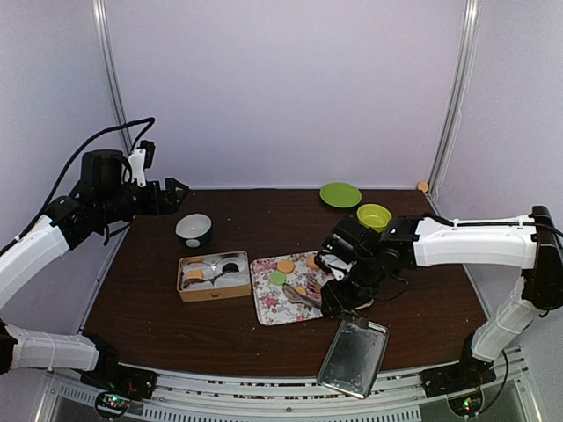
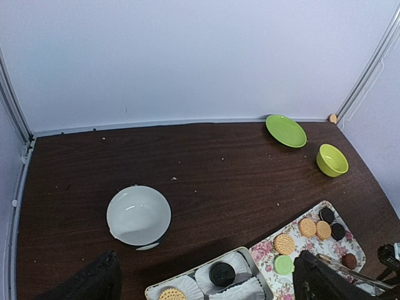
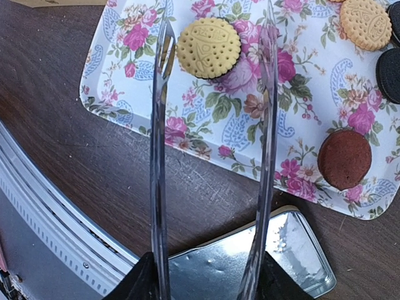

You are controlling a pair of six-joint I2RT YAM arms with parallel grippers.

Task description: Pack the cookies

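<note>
Cookies lie on a floral tray (image 1: 268, 308): several orange ones (image 3: 208, 39), a dark red one (image 3: 344, 159), two black ones (image 3: 390, 75), and a light green one (image 2: 284, 264). My right gripper (image 3: 206, 281) holds metal tongs (image 3: 157, 156), which are spread open over the tray's near edge. An orange cookie sits between the tong tips, untouched. A tin (image 1: 214, 277) lined with white paper cups holds a black cookie (image 2: 222, 274) and an orange one (image 2: 167, 294). My left gripper (image 1: 180, 189) is open and empty, raised at the back left.
The tin's lid (image 1: 354, 356) lies near the front edge, under my right wrist. A white bowl (image 1: 193, 229) stands behind the tin. A green plate (image 1: 339, 194) and a yellow-green bowl (image 1: 374, 215) are at the back right. Walls enclose the table.
</note>
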